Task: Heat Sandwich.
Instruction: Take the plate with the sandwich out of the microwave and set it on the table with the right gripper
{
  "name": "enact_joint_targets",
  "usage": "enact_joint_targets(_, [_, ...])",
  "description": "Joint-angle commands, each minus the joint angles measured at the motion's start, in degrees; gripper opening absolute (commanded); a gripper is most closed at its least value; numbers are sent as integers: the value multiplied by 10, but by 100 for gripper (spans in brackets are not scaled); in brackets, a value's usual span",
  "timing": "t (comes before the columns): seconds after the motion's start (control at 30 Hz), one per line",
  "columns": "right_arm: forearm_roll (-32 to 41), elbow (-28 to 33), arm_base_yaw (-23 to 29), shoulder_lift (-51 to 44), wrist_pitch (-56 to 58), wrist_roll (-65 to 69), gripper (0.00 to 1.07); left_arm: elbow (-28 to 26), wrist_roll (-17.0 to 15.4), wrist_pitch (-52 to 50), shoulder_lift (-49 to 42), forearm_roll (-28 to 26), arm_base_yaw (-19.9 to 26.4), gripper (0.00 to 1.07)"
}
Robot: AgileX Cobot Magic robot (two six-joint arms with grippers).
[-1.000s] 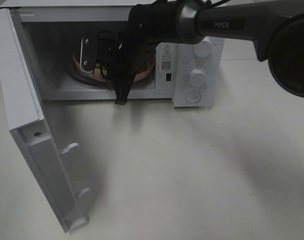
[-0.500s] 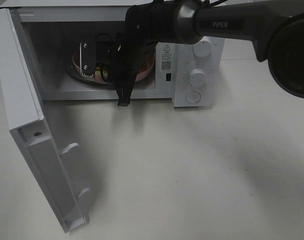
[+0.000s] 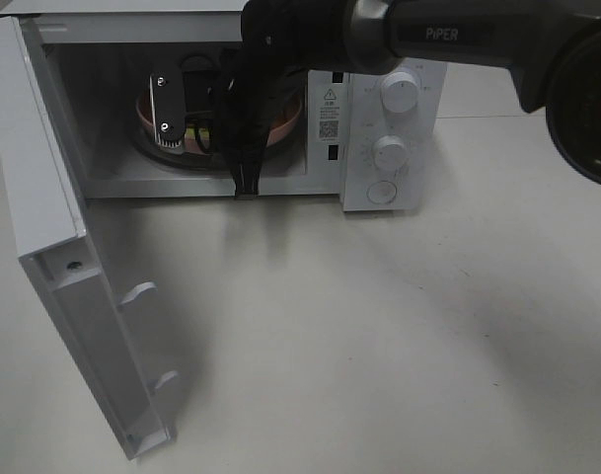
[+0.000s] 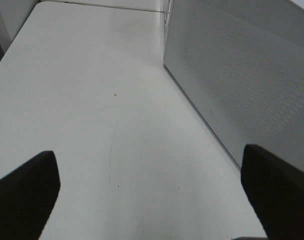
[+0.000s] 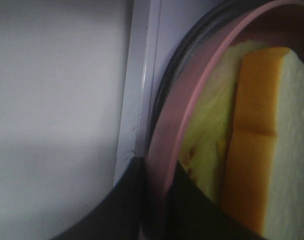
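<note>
The sandwich [image 5: 251, 150], pale bread with orange and yellow filling, lies on a round pink plate [image 5: 191, 100]. The plate [image 3: 288, 117] sits over the turntable inside the open microwave [image 3: 394, 148]. My right gripper [image 5: 156, 172] is shut on the plate's front rim, one finger on each side of it. In the high view the right gripper [image 3: 244, 170] reaches down into the oven cavity and hides most of the sandwich. My left gripper [image 4: 152, 190] is open over bare table [image 4: 92, 100], with nothing between its dark fingertips [image 4: 22, 195].
The microwave door [image 3: 63, 247] stands swung open toward the front left. The control panel with its knobs [image 3: 391, 150] is at the right. The perforated grey face of the microwave [image 4: 241, 75] door rises close beside the left gripper.
The right arm and the pink plate have shifted slightly deeper into the microwave. The left gripper shows no change.
</note>
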Motion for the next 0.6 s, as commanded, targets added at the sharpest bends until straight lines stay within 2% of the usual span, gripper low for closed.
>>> enact_joint_targets(0.03, [-6, -2, 7, -14, -9, -10, 0, 0, -5, -5, -9, -5, 0, 91])
enact_joint_targets(0.6, [-3, 1, 31, -21, 6, -3, 0, 0, -5, -5, -9, -5, 0, 91])
